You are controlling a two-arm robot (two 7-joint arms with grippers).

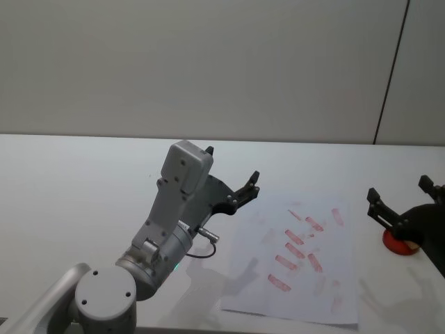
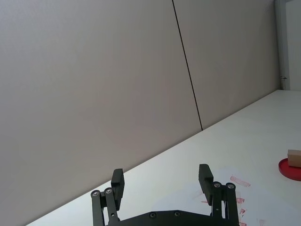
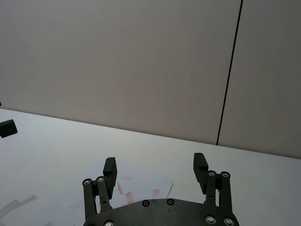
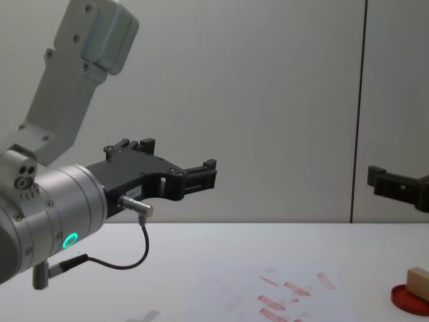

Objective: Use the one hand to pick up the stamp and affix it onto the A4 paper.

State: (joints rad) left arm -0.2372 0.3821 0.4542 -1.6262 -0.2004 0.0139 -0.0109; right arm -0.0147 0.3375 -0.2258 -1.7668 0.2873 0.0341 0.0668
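Note:
The stamp (image 4: 418, 281), a small tan wooden block, stands on the round red ink pad (image 4: 406, 299) at the table's right side; it also shows as the stamp (image 2: 294, 157) in the left wrist view. My right gripper (image 1: 400, 193) hangs open well above that pad, with nothing between its fingers (image 3: 109, 165). The A4 paper (image 1: 299, 257) lies flat in the middle of the table, with several red stamp marks on it. My left gripper (image 1: 232, 163) is open and raised over the table, left of the paper.
The big silver left arm (image 1: 174, 209), with its green ring and dangling black cable, takes up the near left. A plain wall rises behind the white table (image 1: 83, 181). Bare tabletop lies left of and behind the paper.

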